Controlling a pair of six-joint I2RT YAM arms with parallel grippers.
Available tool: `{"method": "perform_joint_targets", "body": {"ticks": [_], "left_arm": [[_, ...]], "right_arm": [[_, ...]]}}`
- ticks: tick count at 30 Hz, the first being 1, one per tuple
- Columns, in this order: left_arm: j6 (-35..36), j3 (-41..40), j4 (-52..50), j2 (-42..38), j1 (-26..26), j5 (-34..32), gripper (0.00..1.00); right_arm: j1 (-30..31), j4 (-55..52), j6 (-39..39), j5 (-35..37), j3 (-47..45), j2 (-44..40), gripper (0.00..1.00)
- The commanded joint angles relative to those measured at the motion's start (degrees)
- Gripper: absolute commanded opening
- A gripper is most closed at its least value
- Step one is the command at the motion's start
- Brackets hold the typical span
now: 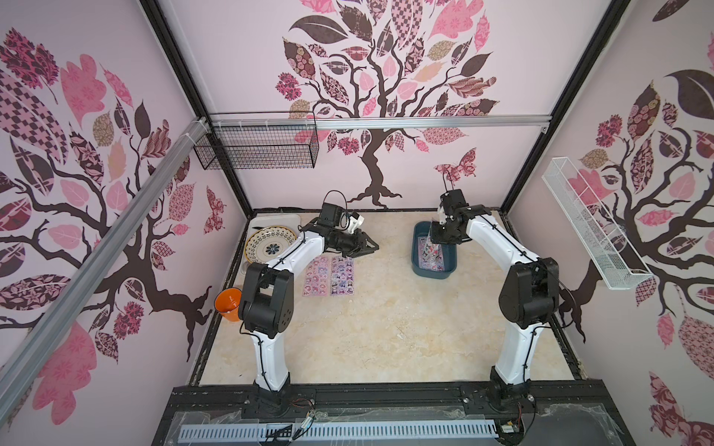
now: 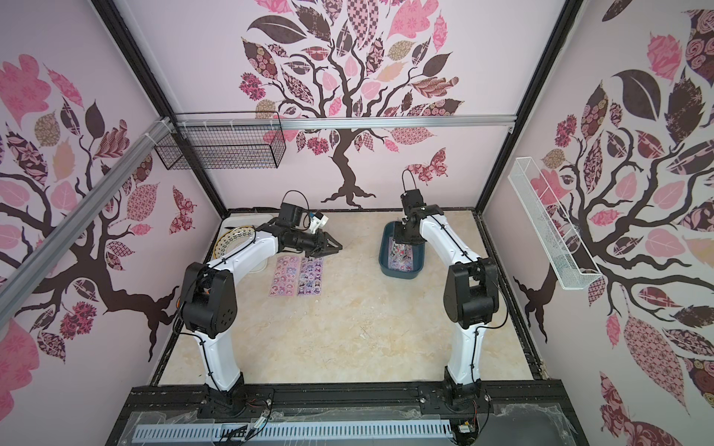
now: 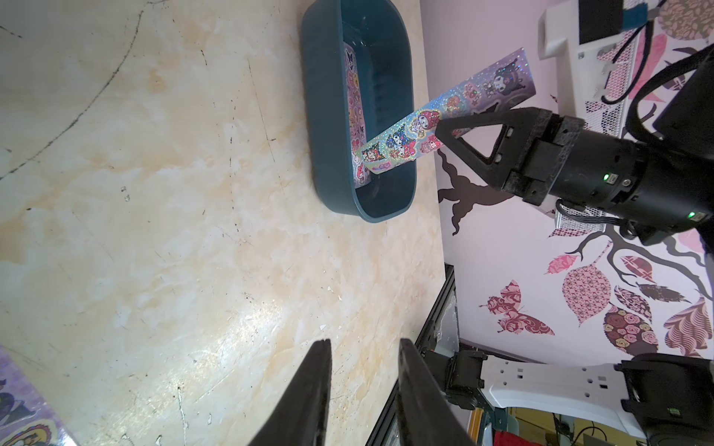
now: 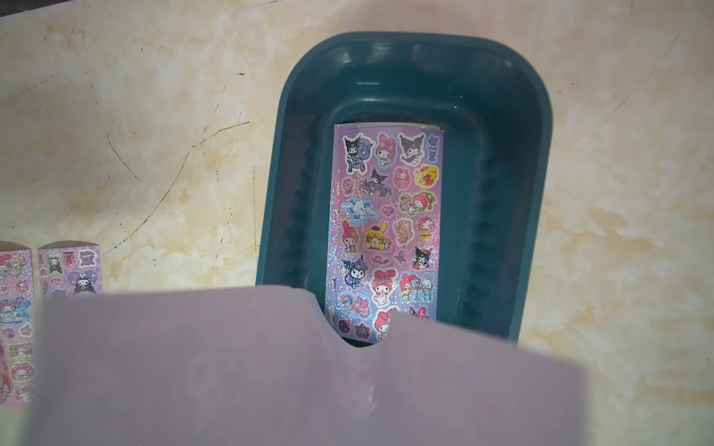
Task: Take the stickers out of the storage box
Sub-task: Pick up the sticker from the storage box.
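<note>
The dark teal storage box (image 1: 429, 275) (image 2: 400, 275) stands on the table at the back right. A stack of stickers (image 4: 386, 224) lies flat on its floor. My right gripper (image 3: 438, 133) is above the box, part open around one glittery sticker sheet (image 3: 398, 144). The sheet slants upward, and its lower end hangs inside the box (image 3: 328, 116). In the right wrist view the blurred lilac back of that sheet (image 4: 232, 367) hides the jaws. Two sticker sheets (image 1: 317, 276) (image 1: 342, 276) lie side by side on the table. My left gripper (image 1: 367, 247) (image 3: 365, 343) hovers just behind them, open and holding nothing.
A patterned plate (image 1: 270, 245) rests on a white tray (image 1: 288, 219) at the back left. An orange cup (image 1: 228, 303) stands beside the left arm's base. A black wire basket (image 1: 257, 144) and a white wire basket (image 1: 591, 224) hang on the walls.
</note>
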Motion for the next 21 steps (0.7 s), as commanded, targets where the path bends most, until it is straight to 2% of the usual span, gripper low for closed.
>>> {"method": "perform_joint_targets", "body": {"ticks": [1,8,12,17,21], "left_arm": [[0.0,-0.7,2.2,-2.5,0.1,0.8,0.35],[0.2,-1.6,3.7,-4.0,0.1,0.5,0.35],[-0.3,-3.6,7.2,-6.5,0.1,0.1,0.35],[0.0,-5.1,9.9,-9.0,0.1,0.0,0.35],[-0.4,-5.4,10.9,-9.2,0.1,1.1,0.35]], "right_arm": [[-0.5,0.0,0.1,-0.3,0.5,-5.7,0.33],[-0.6,-3.1,-1.0,-2.0,2.3,-8.9,0.32],[-0.8,-4.7,-1.2,-5.4,3.0,-10.4,0.31],[-0.9,-6.7,-0.8,-12.7,4.0,-11.5,0.31],[-0.9,-9.5,-0.3,-22.3,6.7,-10.8,0.29]]}}
